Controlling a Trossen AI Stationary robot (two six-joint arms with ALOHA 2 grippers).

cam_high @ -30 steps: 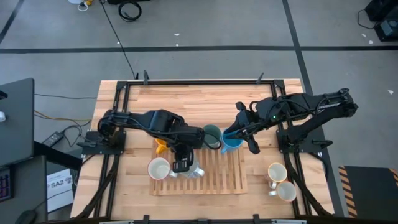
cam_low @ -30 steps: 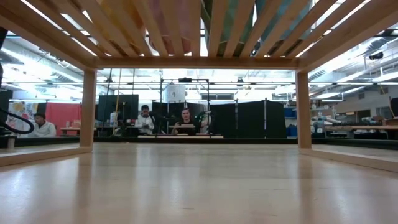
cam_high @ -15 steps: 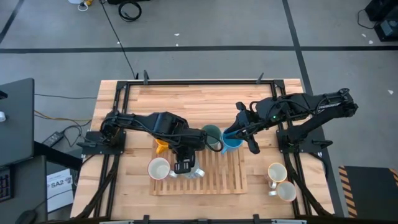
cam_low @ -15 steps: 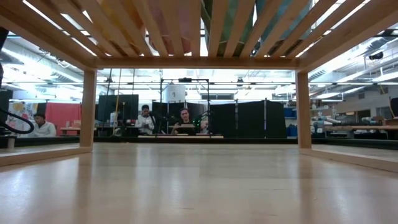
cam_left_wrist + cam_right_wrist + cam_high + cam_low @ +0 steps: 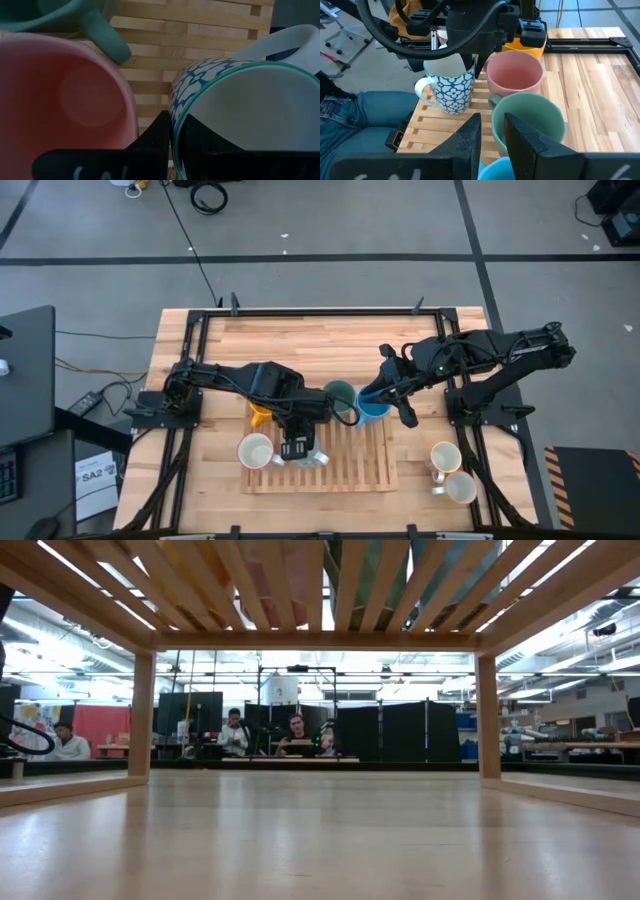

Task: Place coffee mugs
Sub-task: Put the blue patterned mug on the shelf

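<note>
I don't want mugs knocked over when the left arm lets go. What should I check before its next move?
1. Left pincer grips the rim of the white ceramic mug with blue pattern: ok.
2. That mug is upright over the slatted wooden rack: ok.
3. Room beside it: the pink ceramic mug crowds the outer finger: not ok.
4. Right pincer has hold of the blue ceramic mug: cannot tell.
5. Two cream ceramic mugs stand apart near the table's right edge: ok.
</note>
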